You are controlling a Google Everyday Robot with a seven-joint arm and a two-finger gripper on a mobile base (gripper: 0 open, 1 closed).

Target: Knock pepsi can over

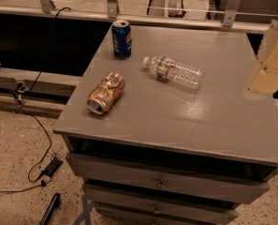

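Tabletop: one upright pepsi can, one gold can, one bottle; claw perhaps rightmost, state unclear.

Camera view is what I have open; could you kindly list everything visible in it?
pepsi can: one, blue, upright at the cabinet top's back left
dented can: one, gold-orange, on its side near the front left
plastic bottle: one, clear, on its side mid-top
cabinet: one, grey, drawers in front, centre of view
cable: one, black, on the speckled floor at left
gripper: one, pale cream, at the right edge over the cabinet's right side, partly out of frame
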